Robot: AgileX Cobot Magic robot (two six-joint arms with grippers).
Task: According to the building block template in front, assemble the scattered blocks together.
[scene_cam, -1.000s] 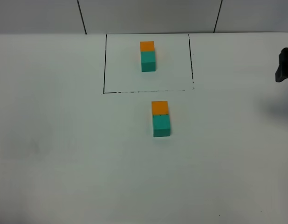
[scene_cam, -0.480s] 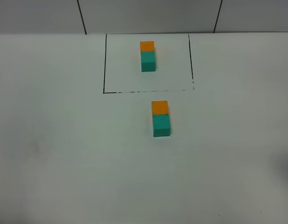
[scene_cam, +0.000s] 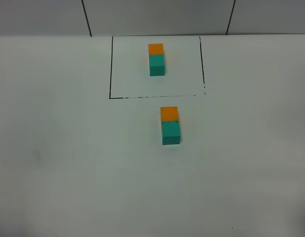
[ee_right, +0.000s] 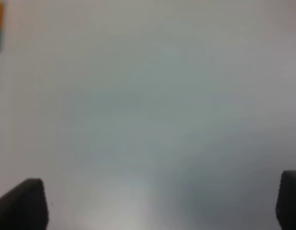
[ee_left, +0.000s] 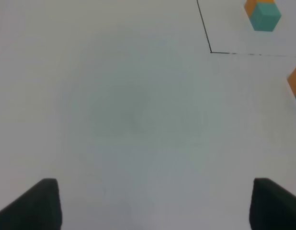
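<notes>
Exterior high view now holds no arm at all; the dark right gripper seen a second ago at the right edge has gone, leaving the table [scene_cam: 68,173] bare around the blocks; the building block template [scene_cam: 156,60] sits inside its black frame, and just in front of it the scattered blocks [scene_cam: 170,125] lie joined, orange touching teal, matching it, so the assembly looks done; left gripper [ee_left: 153,203] fingers stand apart, empty; right gripper [ee_right: 160,203] fingers likewise wide apart.
</notes>
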